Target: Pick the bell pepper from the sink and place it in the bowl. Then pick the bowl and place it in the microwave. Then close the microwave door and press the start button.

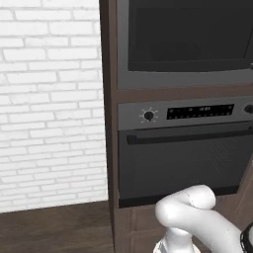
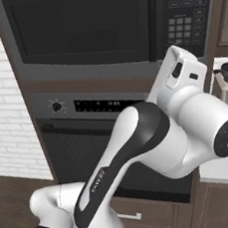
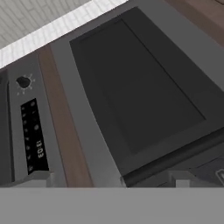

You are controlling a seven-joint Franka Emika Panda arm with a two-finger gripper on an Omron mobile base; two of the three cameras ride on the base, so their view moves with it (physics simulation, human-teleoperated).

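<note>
A: Hand view: microwave door (image 3: 140, 87) shut, microwave (image 2: 106, 26) above the oven (image 1: 183, 158).
B: Handling?
A: Stiff, slick glass; press keypad (image 2: 183, 20) flat. Gripper's jaws spread wide, holding nothing.

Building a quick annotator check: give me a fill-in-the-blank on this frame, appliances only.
1. The microwave door is ____.
2. The oven sits directly ____ the microwave.
3. The microwave's keypad is on the ____ side of its door in the right base view.
4. The wall beside the cabinet is white ____.

Missing words: closed; below; right; brick
</note>
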